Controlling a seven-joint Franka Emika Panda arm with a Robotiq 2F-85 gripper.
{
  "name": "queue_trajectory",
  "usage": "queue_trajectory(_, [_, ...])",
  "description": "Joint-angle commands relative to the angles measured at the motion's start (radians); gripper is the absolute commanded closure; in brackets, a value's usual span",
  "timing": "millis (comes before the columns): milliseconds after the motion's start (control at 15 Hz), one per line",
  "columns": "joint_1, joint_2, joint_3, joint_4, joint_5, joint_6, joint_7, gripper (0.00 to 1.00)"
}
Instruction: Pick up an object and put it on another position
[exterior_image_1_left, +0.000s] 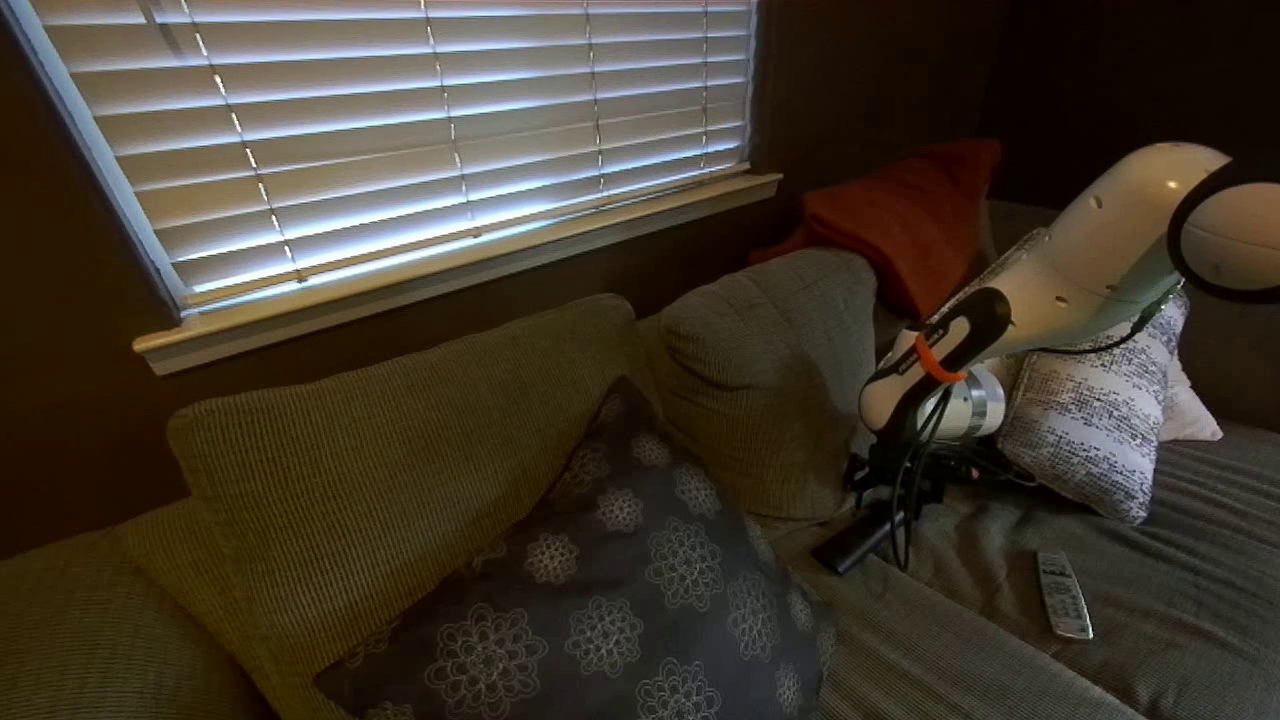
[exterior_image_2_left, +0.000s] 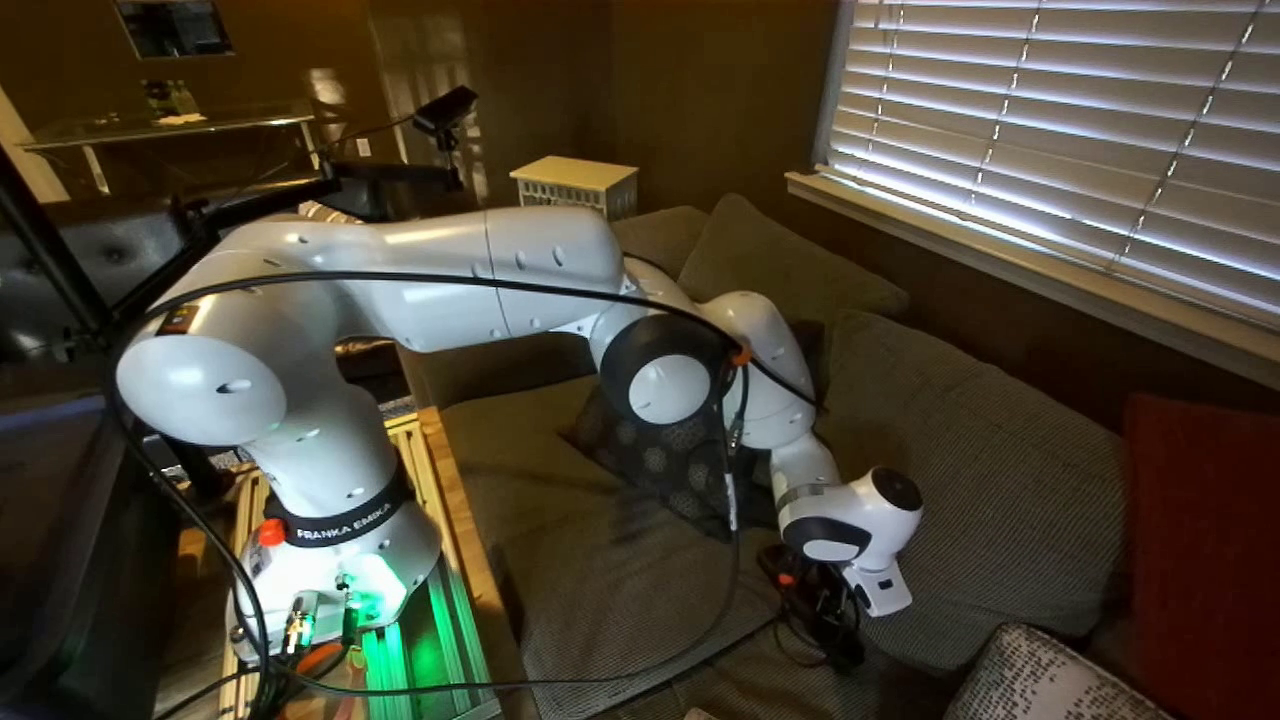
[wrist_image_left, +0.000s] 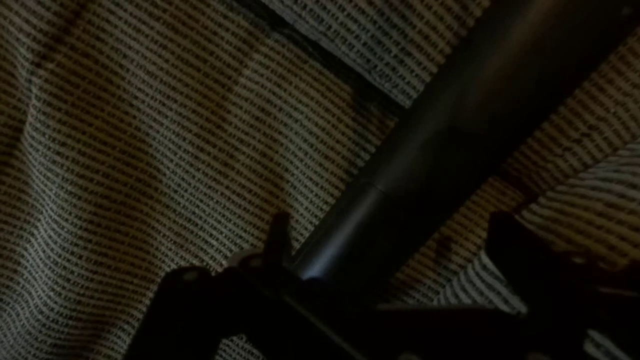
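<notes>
Grey remote (exterior_image_1_left: 1065, 596) on the surface (exterior_image_1_left: 1180, 570), black tube (wrist_image_left: 460, 125) at the gripper
The gripper (wrist_image_left: 390, 217) is spread apart — the tube shows between its sides in the wrist view, touching or not I can't tell. The remote lies apart from it. One squeeze here may grab the tube. Later, the remote should stay on the couch seat (exterior_image_1_left: 765, 385) — its top looks flat

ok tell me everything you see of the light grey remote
The slim light grey remote looks like plastic, with small buttons along its upward face, their markings too blurred to read. In an exterior view it lies flat on the ribbed couch seat, apart from the speckled pillow. Only the seat is seen touching it.
</notes>
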Motion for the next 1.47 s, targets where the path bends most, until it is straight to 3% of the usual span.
queue_trajectory(0, [-0.005,0.0,0.003,-0.002,0.025,-0.018,0.001,0.0])
queue_trajectory(933, [-0.015,0.0,-0.004,0.002,0.134,-0.081,0.214,0.0])
queue_trajectory(1000, [-0.016,0.0,-0.004,0.002,0.133,-0.089,0.223,0.25])
queue_trajectory(1200, [-0.022,0.0,-0.008,0.004,0.129,-0.118,0.243,0.41])
queue_trajectory(1267, [-0.025,0.0,-0.007,0.005,0.13,-0.125,0.247,0.36])
queue_trajectory(1333, [-0.029,0.0,-0.006,0.006,0.13,-0.132,0.251,0.12])
queue_trajectory(1400, [-0.036,0.0,-0.002,0.007,0.132,-0.134,0.248,0.12])
